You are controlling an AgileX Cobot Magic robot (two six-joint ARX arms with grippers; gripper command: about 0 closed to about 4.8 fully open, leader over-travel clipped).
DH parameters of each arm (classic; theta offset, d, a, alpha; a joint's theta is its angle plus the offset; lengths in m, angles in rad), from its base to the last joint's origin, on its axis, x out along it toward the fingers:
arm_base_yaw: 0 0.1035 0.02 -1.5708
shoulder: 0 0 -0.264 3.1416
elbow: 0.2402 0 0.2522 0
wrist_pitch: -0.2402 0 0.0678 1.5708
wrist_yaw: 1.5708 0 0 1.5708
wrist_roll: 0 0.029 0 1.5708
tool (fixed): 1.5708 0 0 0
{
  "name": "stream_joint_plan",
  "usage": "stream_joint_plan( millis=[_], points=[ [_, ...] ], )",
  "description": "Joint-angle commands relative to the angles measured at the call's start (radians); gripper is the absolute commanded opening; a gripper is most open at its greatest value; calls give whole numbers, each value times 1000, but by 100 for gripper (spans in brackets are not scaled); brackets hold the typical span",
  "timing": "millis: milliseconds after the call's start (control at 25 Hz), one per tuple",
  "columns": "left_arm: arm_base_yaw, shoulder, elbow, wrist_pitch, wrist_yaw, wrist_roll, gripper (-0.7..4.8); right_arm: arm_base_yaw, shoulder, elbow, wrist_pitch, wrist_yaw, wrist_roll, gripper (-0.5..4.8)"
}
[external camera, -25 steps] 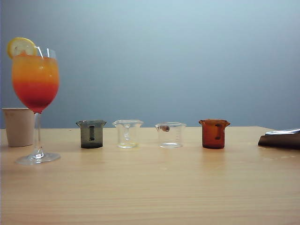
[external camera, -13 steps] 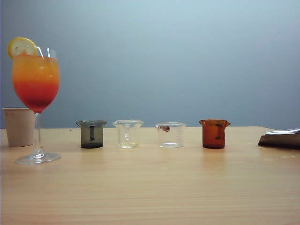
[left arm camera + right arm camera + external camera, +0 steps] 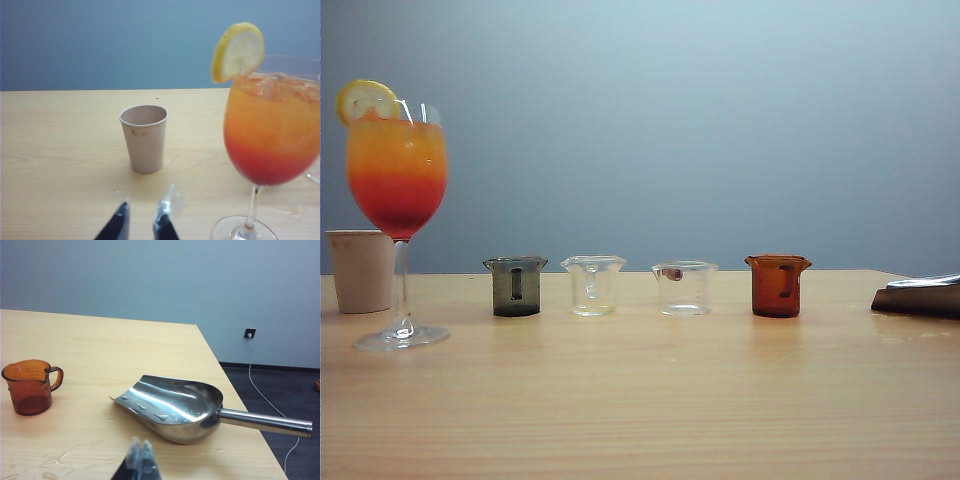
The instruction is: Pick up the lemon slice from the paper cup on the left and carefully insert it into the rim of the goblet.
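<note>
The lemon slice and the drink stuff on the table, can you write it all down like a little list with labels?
lemon slice: stuck upright on the goblet's rim
goblet: standing on the table, drink orange over red
paper cup: upright, beside the goblet, looks empty
small beakers: four in a row, grey, two clear, amber
metal scoop: lying near the amber beaker, wet drops inside
left end effector: low over the table near the cup, slightly apart, holding nothing
right end effector: shut, empty, near the scoop

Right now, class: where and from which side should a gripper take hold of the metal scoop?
Grip the metal scoop by its straight round handle, from above. The handle lies level past the wide bowl, near the table edge, slim enough for the right gripper, whose fingertips sit together.
</note>
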Motion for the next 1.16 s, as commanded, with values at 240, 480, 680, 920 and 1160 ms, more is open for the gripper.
stream_joint_plan(
  millis=[240,480,680,920,1160],
  points=[
    [1,0,4,12,-2,-2,70,0,1,-4,5,-1,4,-5],
    [1,0,4,12,-2,-3,70,0,1,-4,4,-2,3,-5],
    [1,0,4,10,20,5,-6,0,1,-4,3,-1,3,-5],
    [1,0,4,11,20,1,-5,0,1,-4,3,-1,3,-5],
    [1,0,4,11,21,0,-5,0,1,-4,3,-1,3,-5]
  ],
)
